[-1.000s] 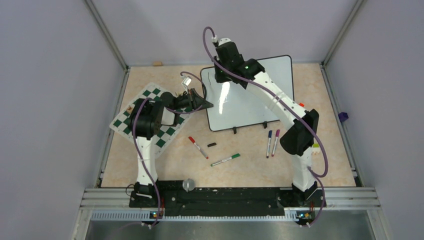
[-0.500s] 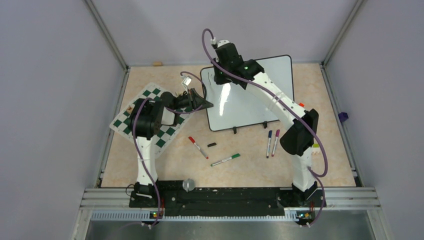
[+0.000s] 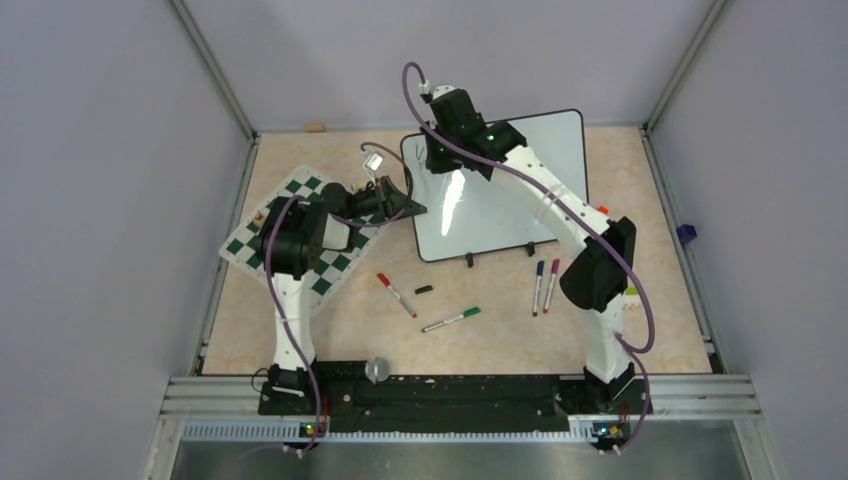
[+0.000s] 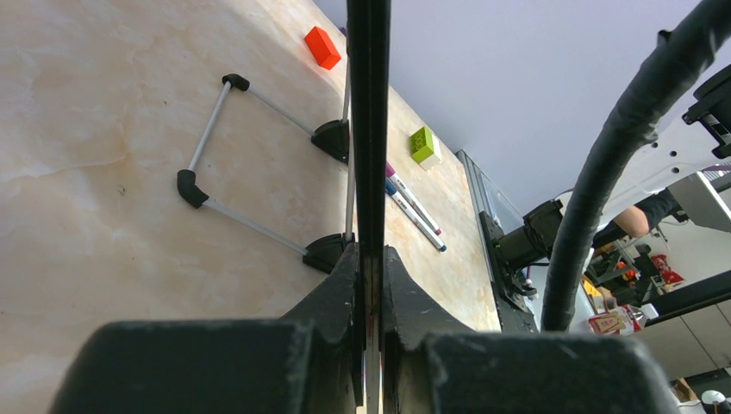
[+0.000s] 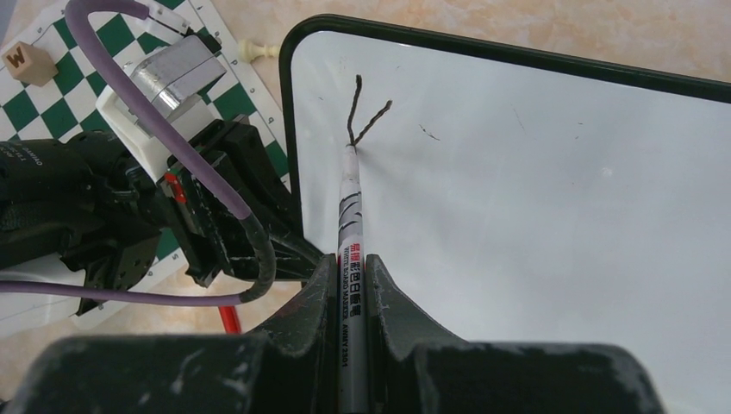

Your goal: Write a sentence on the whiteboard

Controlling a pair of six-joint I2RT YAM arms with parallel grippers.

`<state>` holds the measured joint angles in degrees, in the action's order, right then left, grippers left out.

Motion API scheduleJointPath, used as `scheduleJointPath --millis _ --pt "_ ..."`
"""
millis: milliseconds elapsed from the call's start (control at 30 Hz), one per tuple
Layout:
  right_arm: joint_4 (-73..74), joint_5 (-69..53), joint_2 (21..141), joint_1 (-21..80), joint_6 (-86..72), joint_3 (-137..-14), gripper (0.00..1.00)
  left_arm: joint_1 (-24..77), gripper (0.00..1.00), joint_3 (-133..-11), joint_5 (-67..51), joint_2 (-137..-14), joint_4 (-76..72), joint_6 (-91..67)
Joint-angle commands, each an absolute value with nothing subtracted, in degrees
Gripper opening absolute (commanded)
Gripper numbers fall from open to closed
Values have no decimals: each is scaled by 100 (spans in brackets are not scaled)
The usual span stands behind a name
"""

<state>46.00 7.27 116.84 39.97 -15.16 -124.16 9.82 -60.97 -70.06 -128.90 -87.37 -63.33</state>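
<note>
The whiteboard stands tilted on its black feet at the back middle of the table. My left gripper is shut on its left edge; in the left wrist view the black frame runs edge-on between the jaws of that gripper. My right gripper is shut on a grey whiteboard marker, over the board's top left corner. The marker's tip touches the whiteboard. Of the sentence, only two short dark strokes show, just past the tip.
A green-and-white chess mat lies left of the board, with a wooden cube on it. In front of the board lie a red marker, a black cap, a green marker and two markers. An orange block sits behind.
My right gripper has shifted slightly toward the front of the table with the marker. The left gripper and the board have stayed put.
</note>
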Motion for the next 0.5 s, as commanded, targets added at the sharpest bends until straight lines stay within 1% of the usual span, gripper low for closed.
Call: scheduleJointPath --millis 0,467 --pt "4597 1028 11519 3938 -1445 -12317 0 1107 0 -6219 -7435 -12828 -9281 -6381" --pt "4556 1383 11070 3930 -1509 -11623 0 1107 0 -6199 -7479 -12809 -9281 -6374"
